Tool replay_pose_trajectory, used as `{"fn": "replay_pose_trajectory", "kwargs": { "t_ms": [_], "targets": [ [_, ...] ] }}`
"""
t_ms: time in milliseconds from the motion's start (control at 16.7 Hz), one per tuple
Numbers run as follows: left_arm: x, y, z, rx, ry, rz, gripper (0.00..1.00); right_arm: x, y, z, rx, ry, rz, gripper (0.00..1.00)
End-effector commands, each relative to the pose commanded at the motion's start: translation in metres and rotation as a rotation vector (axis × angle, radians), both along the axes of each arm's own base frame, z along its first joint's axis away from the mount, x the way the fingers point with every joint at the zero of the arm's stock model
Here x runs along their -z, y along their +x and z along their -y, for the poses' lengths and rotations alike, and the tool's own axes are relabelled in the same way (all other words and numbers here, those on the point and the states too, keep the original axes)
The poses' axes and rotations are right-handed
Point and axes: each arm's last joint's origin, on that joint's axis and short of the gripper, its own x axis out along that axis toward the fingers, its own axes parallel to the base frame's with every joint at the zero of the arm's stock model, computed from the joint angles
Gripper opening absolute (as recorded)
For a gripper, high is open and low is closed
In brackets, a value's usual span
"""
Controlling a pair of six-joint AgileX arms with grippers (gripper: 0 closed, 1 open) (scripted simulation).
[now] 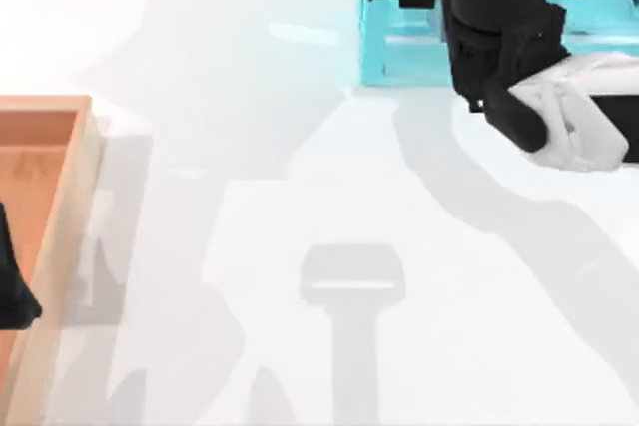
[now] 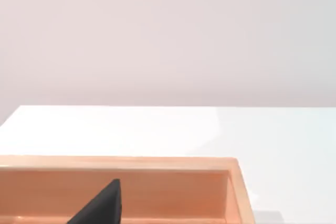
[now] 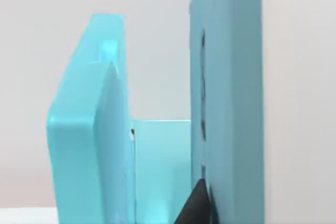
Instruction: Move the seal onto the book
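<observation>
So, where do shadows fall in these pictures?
Top view: soft grey arm shadows cross the white table, one blocky patch low in the middle; the right arm hangs over the light-blue shelf. Left wrist view: the wooden tray looks evenly lit.

right arm (image 1: pixel 519 57) over blue shelf (image 1: pixel 384 42), wooden tray (image 1: pixel 60 207)

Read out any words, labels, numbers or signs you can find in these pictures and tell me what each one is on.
There are none to read.
The light-blue shelf unit has plain walls, with no lettering.
The wooden tray at the table's left is bare wood, no label.
The white table carries only shadows.
The right arm's black and white housing, over the shelf unit, shows no marking.
</observation>
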Motion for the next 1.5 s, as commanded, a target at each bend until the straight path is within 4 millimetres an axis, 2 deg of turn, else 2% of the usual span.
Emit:
{"fn": "replay_pose_trajectory", "kwargs": {
  "t_ms": [180,360,480,720,900,1080,1260,1500],
  "targets": [
    [0.0,0.0,0.0,0.0,0.0,0.0,1.0,-0.041,-0.052,0.006,-0.003,0.015,0.011,0.0],
    [0.0,0.0,0.0,0.0,0.0,0.0,1.0,-0.057,-0.089,0.012,-0.008,0.02,0.004,0.0],
    [0.0,0.0,0.0,0.0,0.0,0.0,1.0,-0.06,-0.1,0.015,-0.009,0.019,-0.001,0.0],
    [0.0,0.0,0.0,0.0,0.0,0.0,1.0,-0.061,-0.102,0.015,-0.01,0.019,-0.002,0.0],
    [0.0,0.0,0.0,0.0,0.0,0.0,1.0,-0.058,-0.1,0.013,-0.01,0.003,-0.008,0.0],
    [0.0,0.0,0.0,0.0,0.0,0.0,1.0,-0.045,-0.099,-0.005,-0.032,-0.117,-0.03,0.0],
    [0.0,0.0,0.0,0.0,0.0,0.0,1.0,-0.022,-0.102,-0.033,-0.081,-0.354,-0.07,0.0],
    [0.0,0.0,0.0,0.0,0.0,0.0,1.0,0.019,-0.118,-0.077,-0.192,-0.792,-0.11,0.0]
  ]
}}
